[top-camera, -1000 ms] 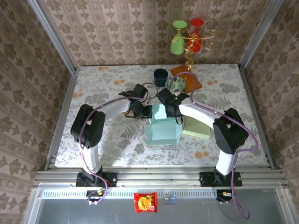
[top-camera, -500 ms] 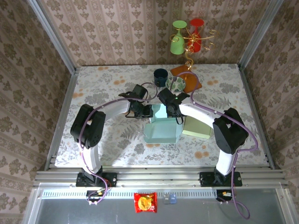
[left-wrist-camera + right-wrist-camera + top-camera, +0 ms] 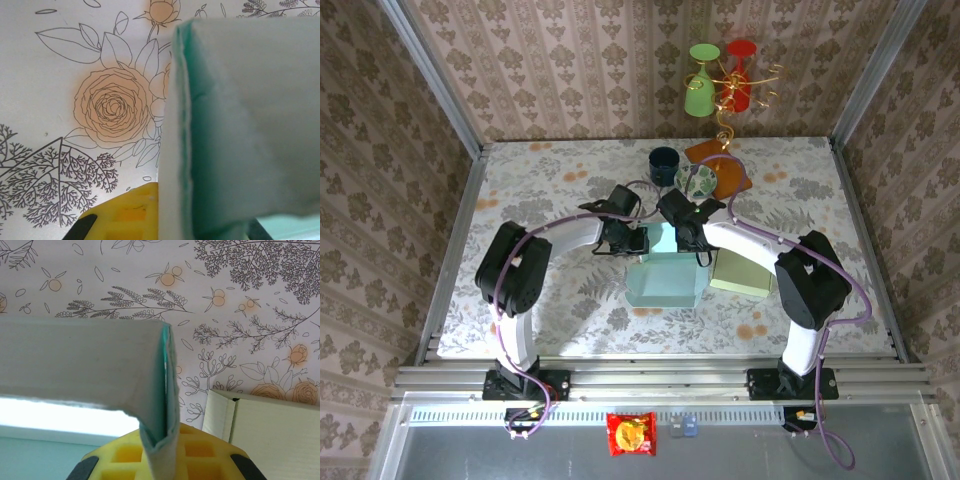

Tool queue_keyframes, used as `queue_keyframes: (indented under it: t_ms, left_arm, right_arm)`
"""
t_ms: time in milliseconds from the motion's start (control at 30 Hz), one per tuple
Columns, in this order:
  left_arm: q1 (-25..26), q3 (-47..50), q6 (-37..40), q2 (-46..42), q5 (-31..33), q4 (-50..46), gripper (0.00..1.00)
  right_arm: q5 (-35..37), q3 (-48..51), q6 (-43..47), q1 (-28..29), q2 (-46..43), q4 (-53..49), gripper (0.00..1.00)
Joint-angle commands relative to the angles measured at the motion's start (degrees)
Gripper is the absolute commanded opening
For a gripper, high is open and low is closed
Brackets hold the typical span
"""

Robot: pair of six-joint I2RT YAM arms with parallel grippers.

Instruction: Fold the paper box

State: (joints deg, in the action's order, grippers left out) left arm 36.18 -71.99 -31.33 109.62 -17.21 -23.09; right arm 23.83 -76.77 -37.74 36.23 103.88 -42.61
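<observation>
The teal paper box sits mid-table on the floral cloth, its far wall held from both sides. My left gripper is at the box's far-left corner; in the left wrist view the teal wall stands against the yellow pad and my left gripper is shut on it. My right gripper is at the far-right corner; in the right wrist view a doubled teal flap is pinched between the yellow pads of my right gripper.
A pale green box lies right of the teal one. Behind stand a dark blue cup, a patterned bowl, an orange board and a wire stand with glasses. A snack packet lies off the table's front.
The box's front has kept nearly the same shape and size, shifting only slightly. My left gripper has shifted slightly right at the far wall; the right has barely moved.
</observation>
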Motion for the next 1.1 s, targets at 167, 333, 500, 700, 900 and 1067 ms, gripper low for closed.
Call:
queue_keyframes:
  t_ms: [167,333,500,700,900,1067]
  left_arm:
    - [2.5,1.1,-7.4,2.2,12.4,-7.5,0.06]
    - [3.7,1.8,-11.0,1.6,16.6,-8.2,0.03]
    - [4.0,1.8,-11.5,1.2,17.3,-7.4,0.03]
    - [4.6,1.8,-10.9,0.8,17.0,-6.3,0.09]
    - [4.1,3.5,-9.1,-3.2,13.7,-2.0,0.29]
    - [3.1,4.6,-7.7,-6.4,10.8,0.4,0.38]
  right_arm:
    - [-0.3,-1.6,-3.7,0.2,1.1,-1.5,0.00]
    - [-0.4,-2.0,-4.1,0.2,1.4,-2.2,0.00]
    - [-1.3,-1.8,-4.4,0.2,1.3,-1.7,0.00]
    - [-1.6,-2.0,-4.5,0.2,1.3,-2.0,0.00]
    - [-1.3,-1.5,-4.4,0.2,1.3,-2.3,0.00]
    - [-0.9,-1.4,-4.3,0.2,1.1,-2.5,0.00]
